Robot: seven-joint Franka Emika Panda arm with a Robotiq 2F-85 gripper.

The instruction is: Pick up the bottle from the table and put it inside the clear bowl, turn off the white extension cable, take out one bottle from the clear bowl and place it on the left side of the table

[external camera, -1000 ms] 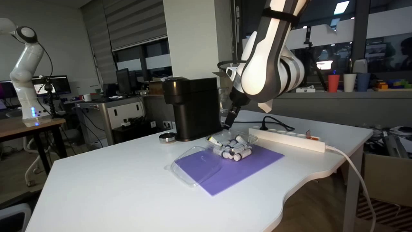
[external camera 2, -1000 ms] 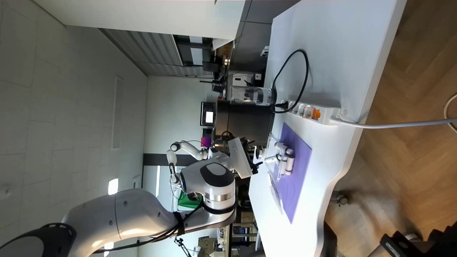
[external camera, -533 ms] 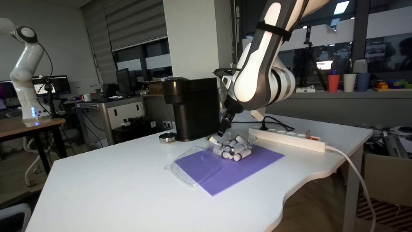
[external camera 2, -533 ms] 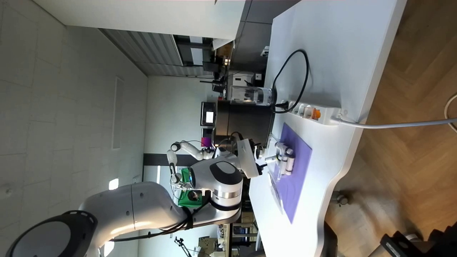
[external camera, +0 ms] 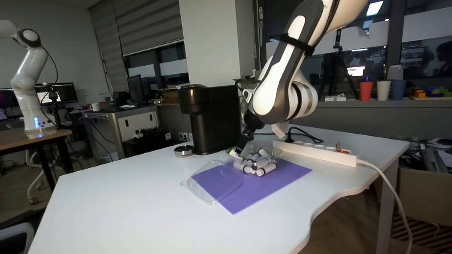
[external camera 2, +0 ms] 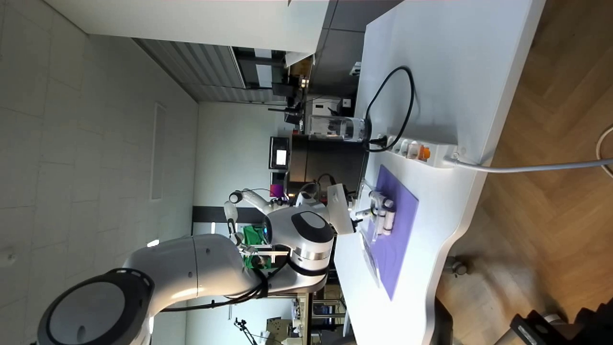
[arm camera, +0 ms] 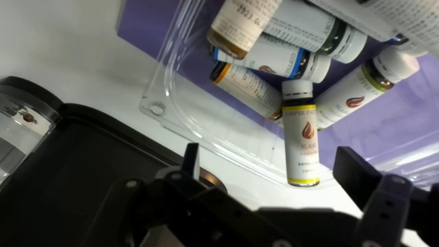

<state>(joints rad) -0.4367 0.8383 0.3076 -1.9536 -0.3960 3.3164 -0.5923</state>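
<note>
The clear bowl stands on a purple sheet on the white table and holds several small white-labelled bottles. One bottle with yellow bands leans on the bowl's rim, its base outward and its white cap inward; it also shows in both exterior views. My gripper is open, its fingers on either side of that bottle's base with gaps on both sides. In both exterior views the gripper is at the bowl's rim. The white extension cable lies behind the bowl, a black plug in it.
A clear lid lies partly on the purple sheet in front of the bowl. A tall black machine stands close beside the gripper, with a round metal dish at its foot. A clear container stands by the machine.
The arm has moved down and the gripper has come from above the bowl's back to the yellow-banded bottle at the rim. The bowl, bottles and extension cable have not moved.
</note>
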